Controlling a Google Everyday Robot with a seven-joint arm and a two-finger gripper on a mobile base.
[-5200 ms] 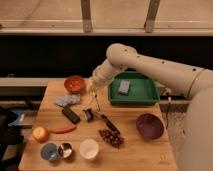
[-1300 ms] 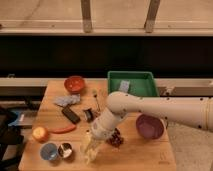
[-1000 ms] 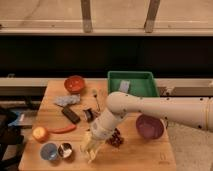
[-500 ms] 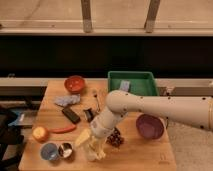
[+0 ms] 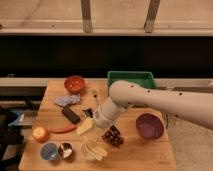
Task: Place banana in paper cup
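Observation:
The white paper cup [image 5: 90, 150] stands near the table's front edge, right of the metal cup. The pale yellow banana [image 5: 98, 151] lies in it, one end poking over the right rim. My gripper [image 5: 84, 127] hangs just above the cup, at the end of the white arm [image 5: 150, 100] that reaches in from the right. It is open and holds nothing.
Wooden table [image 5: 150, 155]. Blue cup [image 5: 49, 151] and metal cup [image 5: 65, 150] stand left of the paper cup. Orange fruit [image 5: 40, 133], red pepper [image 5: 62, 130], black bar [image 5: 71, 114], red bowl [image 5: 75, 83], green tray [image 5: 131, 79], purple bowl [image 5: 149, 126], dark red cluster [image 5: 113, 136].
My gripper was low over the paper cup; it has now opened, leaving the banana in the cup.

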